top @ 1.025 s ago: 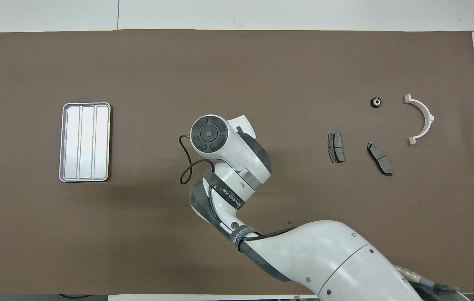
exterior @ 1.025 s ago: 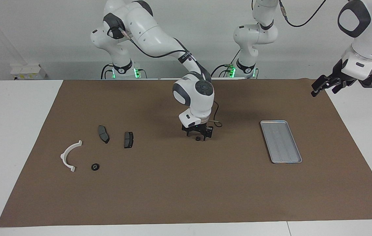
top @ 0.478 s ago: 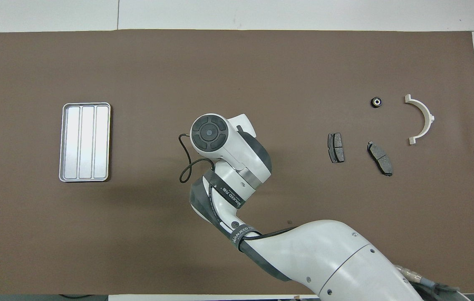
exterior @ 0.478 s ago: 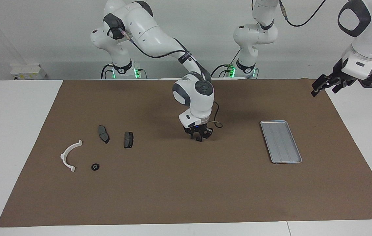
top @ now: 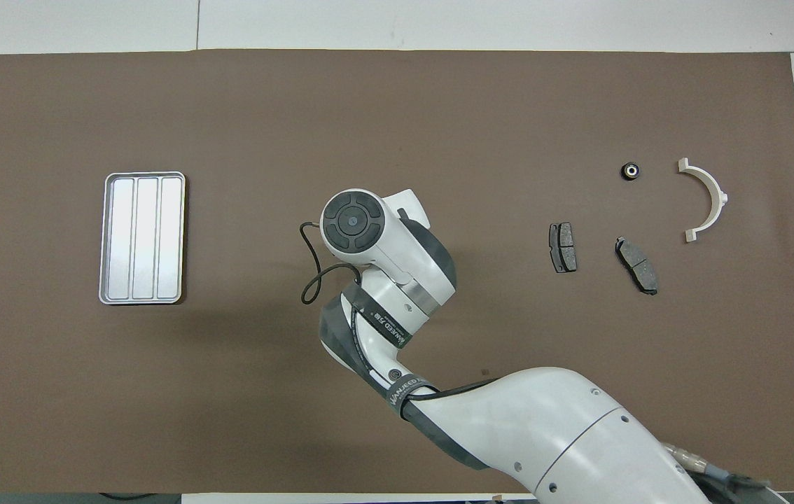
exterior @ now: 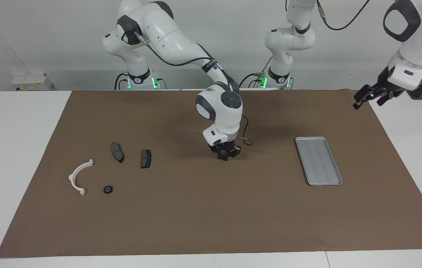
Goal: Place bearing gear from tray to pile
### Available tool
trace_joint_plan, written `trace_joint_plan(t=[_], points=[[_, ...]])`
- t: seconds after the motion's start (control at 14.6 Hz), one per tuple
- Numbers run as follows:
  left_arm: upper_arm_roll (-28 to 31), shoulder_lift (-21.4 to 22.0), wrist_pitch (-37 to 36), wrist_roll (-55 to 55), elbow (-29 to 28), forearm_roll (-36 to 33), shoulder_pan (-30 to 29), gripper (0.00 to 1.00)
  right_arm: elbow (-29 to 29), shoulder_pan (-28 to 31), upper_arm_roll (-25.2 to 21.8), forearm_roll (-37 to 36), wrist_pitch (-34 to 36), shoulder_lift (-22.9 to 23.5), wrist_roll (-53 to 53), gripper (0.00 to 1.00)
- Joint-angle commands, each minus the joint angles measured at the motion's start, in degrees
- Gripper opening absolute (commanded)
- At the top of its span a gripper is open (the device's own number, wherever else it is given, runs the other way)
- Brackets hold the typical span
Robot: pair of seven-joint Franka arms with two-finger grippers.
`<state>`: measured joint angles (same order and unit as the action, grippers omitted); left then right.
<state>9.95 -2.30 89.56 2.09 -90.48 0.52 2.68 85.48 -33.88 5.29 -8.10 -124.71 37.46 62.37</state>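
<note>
Gripping low at mid-table, the right gripper [exterior: 226, 158] has its fingertips pinched together just above the brown mat [exterior: 211, 216], between the tray [exterior: 318, 160] and the pile. A small dark part seems to sit between the tips, probably the gear, but it blends into the black fingers, so I can't confirm it. From overhead the right arm's wrist [top: 383, 259] covers the gripper completely.

Tray sits toward the left arm's end of the table, flat on the mat, nothing visible in it [top: 142, 238].

Pile is toward the right arm's end:
- white curved bracket [exterior: 79, 176]
- two dark brake pads [exterior: 117, 152], [exterior: 146, 158], side by side and apart, nearer the robots than the bracket
- small black round gear [exterior: 108, 189] just beside the bracket, not touching it; overhead shows a light centre [top: 630, 170]

Left gripper [exterior: 370, 95] hangs in the air over the middle of the mat's edge at the left arm's end, well apart from the tray, jaws spread wide, holding nothing. That arm waits.
</note>
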Motion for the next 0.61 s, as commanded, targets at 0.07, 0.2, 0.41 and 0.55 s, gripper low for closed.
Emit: trace_joint_plan(t=[0.07,0.2,0.41,0.55], points=[[0.5,1.4,1.0,-0.8,-1.7,0.6,0.7,1.00,-0.9,0.6,0.3,-1.9,-0.8,0.9,2.0,0.00],[0.5,1.4,1.0,-0.8,-1.7,0.6,0.7,1.00,-1.2,0.6,0.3,-3.8,0.3,0.8,1.6,0.00],[0.5,1.4,1.0,-0.8,-1.7,0.6,0.7,1.00,-1.5,1.5,0.2,-4.6,4.3,0.0,0.6,0.00],[0.5,1.4,1.0,-0.8,-1.7,0.6,0.7,1.00,-4.7,3.5,0.3,-3.9,7.0,-1.0,-3.6,0.00]])
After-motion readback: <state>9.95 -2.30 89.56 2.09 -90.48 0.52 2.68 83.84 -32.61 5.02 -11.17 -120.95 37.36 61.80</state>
